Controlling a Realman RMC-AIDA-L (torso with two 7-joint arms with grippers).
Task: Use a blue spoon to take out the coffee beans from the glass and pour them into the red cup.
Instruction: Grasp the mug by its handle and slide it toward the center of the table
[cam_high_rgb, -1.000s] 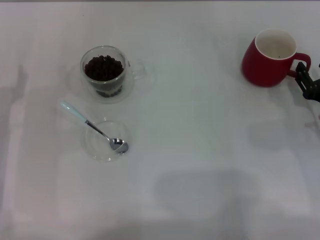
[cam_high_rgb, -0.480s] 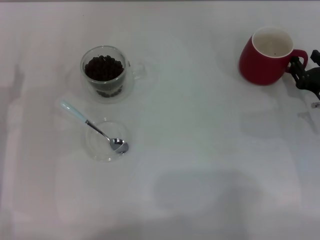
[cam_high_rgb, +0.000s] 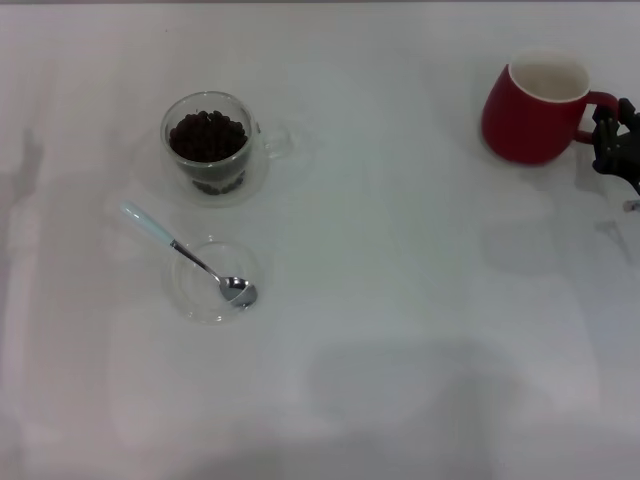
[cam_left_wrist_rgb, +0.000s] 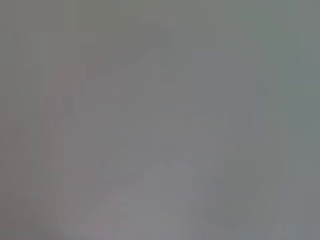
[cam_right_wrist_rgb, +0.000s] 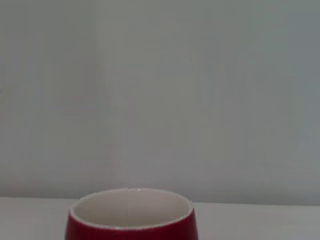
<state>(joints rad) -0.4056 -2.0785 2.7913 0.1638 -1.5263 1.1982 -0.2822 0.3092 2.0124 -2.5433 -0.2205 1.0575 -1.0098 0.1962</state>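
R gripper (cam_high_rgb: 603, 135) at red cup (cam_high_rgb: 530, 110) handle; coffee beans (cam_high_rgb: 207, 135) in glass (cam_high_rgb: 210, 148)

No words, numbers, labels or signs can be read anywhere in these views
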